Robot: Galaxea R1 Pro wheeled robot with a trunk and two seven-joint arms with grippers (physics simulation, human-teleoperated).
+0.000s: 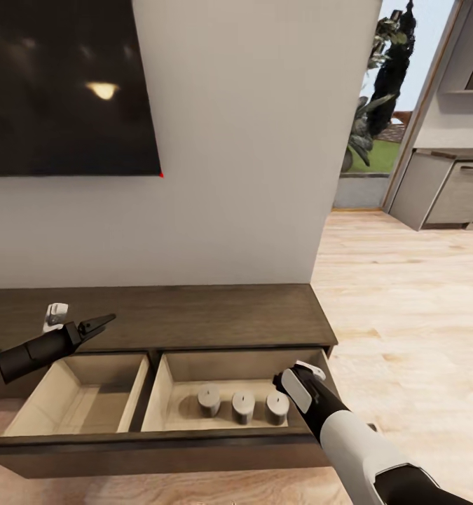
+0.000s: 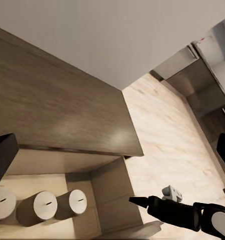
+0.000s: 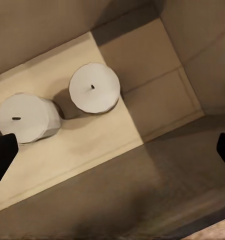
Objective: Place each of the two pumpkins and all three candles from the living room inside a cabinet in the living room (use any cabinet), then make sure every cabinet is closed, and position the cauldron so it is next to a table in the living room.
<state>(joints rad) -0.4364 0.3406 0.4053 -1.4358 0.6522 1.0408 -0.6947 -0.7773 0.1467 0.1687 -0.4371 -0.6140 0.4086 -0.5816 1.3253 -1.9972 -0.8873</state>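
The dark brown cabinet (image 1: 194, 315) stands against the wall with two drawers pulled out. Three squat grey candles (image 1: 243, 407) stand in a row in the right drawer (image 1: 173, 393); the left drawer (image 1: 61, 393) holds nothing. My right gripper (image 1: 284, 384) hangs open just above the right drawer's front right corner, beside the nearest candle (image 3: 94, 87). My left gripper (image 1: 99, 325) is open over the cabinet top behind the left drawer. From the left wrist the candles (image 2: 36, 207) and the right gripper (image 2: 137, 201) are both seen. The pumpkins and the cauldron are out of view.
A black TV screen (image 1: 68, 84) hangs on the white wall above the cabinet. Pale wood floor (image 1: 404, 294) opens to the right of the cabinet's end. Grey kitchen cabinets (image 1: 446, 189) stand far right, with plants (image 1: 376, 105) beyond a window.
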